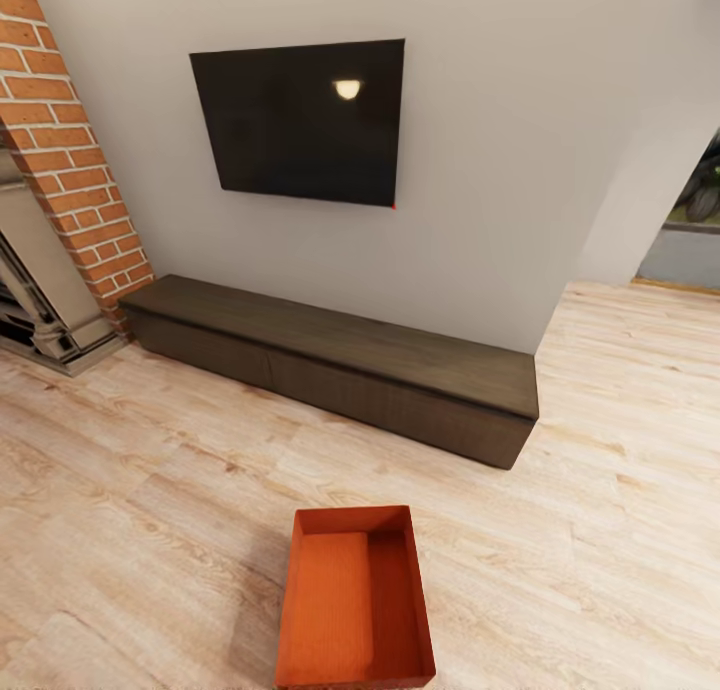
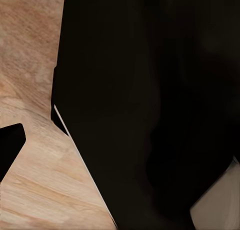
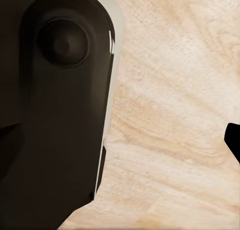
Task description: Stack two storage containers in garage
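Storage container (image 1: 354, 600), orange-red and topless, is sitting on the light wood plank floor (image 1: 150, 530) at the lower centre of the head view, its near end running to the bottom edge. Its flat inner bottom is showing, with the lit part lying along its left side and shadow along its right. It is standing upright and apart from all furniture.

Beyond it, across a strip of bare planks, a long low dark bench (image 1: 340, 360) is running diagonally from centre left to centre right against the white wall (image 1: 500, 170). A black TV (image 1: 300, 120) is hanging on that wall in the upper middle, with a lamp reflection glowing on its screen. A red brick fireplace (image 1: 65, 160) is occupying the upper left edge.

The wrist views are showing wood planks partly blocked by dark robot housing (image 3: 50, 115). Whether either gripper's fingers are spread or pressed together cannot be told from these pictures.
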Available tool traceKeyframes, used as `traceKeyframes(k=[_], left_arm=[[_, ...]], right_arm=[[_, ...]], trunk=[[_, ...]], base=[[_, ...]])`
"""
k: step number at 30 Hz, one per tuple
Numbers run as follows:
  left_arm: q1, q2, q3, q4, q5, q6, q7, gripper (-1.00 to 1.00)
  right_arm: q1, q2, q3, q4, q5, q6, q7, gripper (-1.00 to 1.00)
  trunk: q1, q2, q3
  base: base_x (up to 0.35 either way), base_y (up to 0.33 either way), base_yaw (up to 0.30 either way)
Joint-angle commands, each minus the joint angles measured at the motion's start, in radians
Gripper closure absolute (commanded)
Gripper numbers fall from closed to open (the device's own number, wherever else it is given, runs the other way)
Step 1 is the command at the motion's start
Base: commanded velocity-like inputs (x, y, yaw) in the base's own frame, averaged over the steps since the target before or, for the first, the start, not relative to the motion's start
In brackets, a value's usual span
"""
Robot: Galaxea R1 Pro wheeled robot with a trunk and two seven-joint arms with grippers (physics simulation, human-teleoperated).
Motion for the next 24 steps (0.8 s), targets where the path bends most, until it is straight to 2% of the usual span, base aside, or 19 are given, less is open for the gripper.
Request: traceKeyframes(k=[1, 24], left_arm=[[0.0, 0.0, -0.001, 0.0, 0.005, -0.002, 0.001, -1.0], [0.0, 0.0, 0.0, 0.0, 0.005, -0.002, 0.001, -1.0]], right_arm=[[-0.001, 0.0, 0.008, 0.003, -0.004, -0.005, -0.003, -1.0], [-0.001, 0.0, 0.008, 0.005, -0.005, -0.003, -0.002, -1.0]], trunk=[[0.0, 0.0, -0.002], [0.0, 0.0, -0.04]], base=[[0.0, 0.0, 0.0], [0.0, 0.0, 0.0]])
